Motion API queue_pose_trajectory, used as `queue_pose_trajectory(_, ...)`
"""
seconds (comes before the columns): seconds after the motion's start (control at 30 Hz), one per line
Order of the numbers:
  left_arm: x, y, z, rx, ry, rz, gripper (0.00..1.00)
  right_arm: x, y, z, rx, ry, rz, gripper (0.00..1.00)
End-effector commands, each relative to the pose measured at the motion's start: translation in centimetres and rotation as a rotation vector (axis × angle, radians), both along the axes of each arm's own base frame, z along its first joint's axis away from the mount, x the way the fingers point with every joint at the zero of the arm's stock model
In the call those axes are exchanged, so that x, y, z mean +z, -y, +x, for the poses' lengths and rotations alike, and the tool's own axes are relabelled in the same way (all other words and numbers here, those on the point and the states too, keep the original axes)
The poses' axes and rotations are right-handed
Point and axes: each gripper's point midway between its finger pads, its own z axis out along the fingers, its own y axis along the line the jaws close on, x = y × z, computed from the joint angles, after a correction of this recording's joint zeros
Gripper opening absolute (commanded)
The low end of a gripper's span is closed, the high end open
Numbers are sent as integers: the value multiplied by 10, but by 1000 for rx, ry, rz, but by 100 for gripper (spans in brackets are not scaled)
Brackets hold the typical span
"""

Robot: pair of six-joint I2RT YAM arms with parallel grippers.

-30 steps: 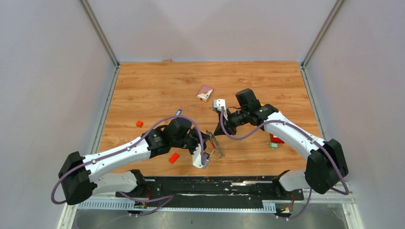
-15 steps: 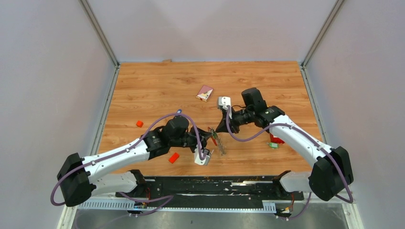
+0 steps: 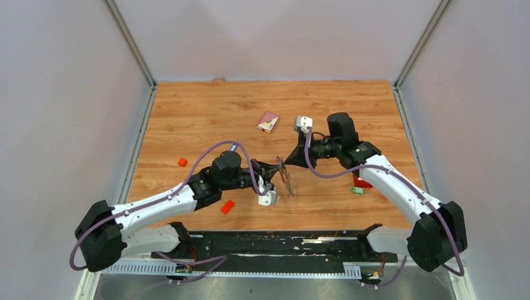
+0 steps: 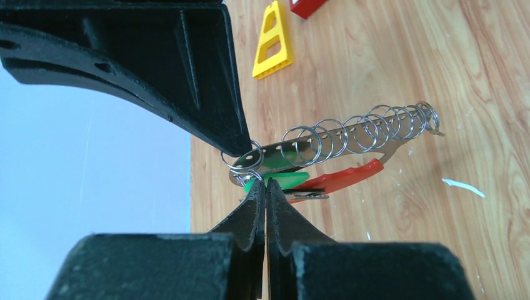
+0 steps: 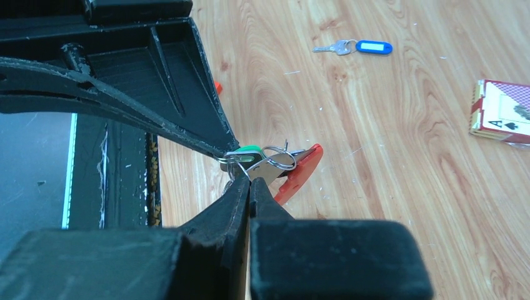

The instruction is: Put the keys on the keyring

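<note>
Wood-grain tabletop (image 3: 206,106) is lying under both arms, which are meeting near its middle: the left gripper (image 3: 279,167) and the right gripper (image 3: 289,161) are each pressing their fingers fully together on the ringed end of the keyring (image 3: 288,184), which is trailing back toward the bases. Compared with a second ago, the pair are holding it a little farther from the bases. Only the wrist views are showing the green tag (image 4: 282,180) at the pinch beside the red strap (image 4: 342,178) and coiled strip (image 4: 356,130), while the right wrist view is showing clearly the blue-tagged key (image 5: 361,47), lying well apart and barely a speck from above.
</note>
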Motion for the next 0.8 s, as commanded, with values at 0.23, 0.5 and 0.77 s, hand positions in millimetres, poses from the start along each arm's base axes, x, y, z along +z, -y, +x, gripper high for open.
queue_pose_trajectory(0.23,-19,10,1,40,-155,-19,0,43,3,36,-170,103,104,0)
queue_pose_trajectory(0.5,-16,14,10,95,-206,-42,0,48,4,37,-193,120,122,0)
queue_pose_trajectory(0.77,-12,12,13,126,-213,-56,3,50,7,32,-161,185,117,0)
